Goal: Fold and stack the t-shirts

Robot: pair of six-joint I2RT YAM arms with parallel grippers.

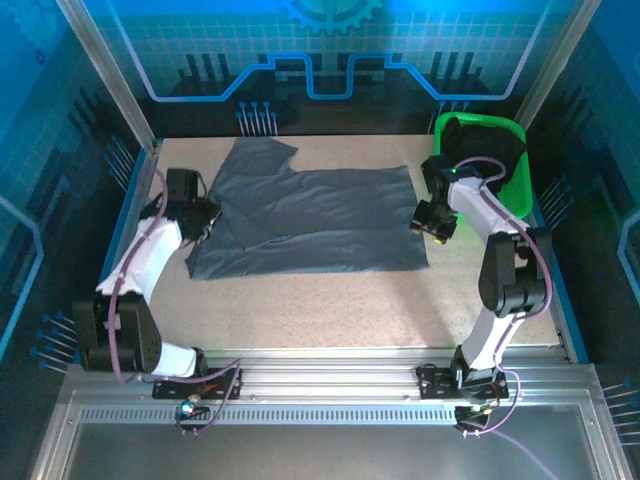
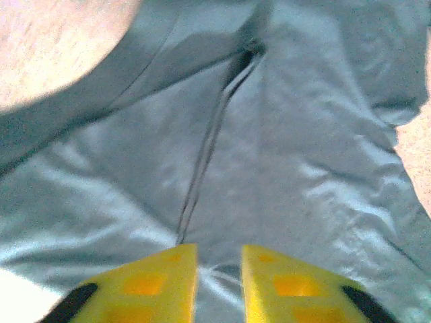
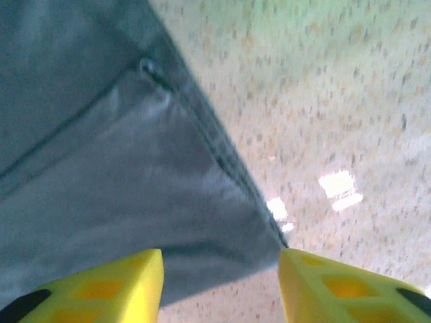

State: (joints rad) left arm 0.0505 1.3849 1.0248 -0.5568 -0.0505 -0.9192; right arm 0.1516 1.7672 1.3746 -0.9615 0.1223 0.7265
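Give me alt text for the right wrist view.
A hemmed corner of the grey shirt lies flat on the speckled table, just ahead of the right pincer, whose yellow fingers stand open and grip nothing.

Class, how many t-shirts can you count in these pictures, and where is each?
2. The slate-grey t-shirt lies spread on the table. The black t-shirt is bundled in the green basket, far right; others may be hidden beneath it.

slate-grey t-shirt (image 1: 320,220); black t-shirt (image 1: 495,140); green basket (image 1: 520,185); speckled beige table (image 1: 350,310); yellow fingers (image 2: 161,282).
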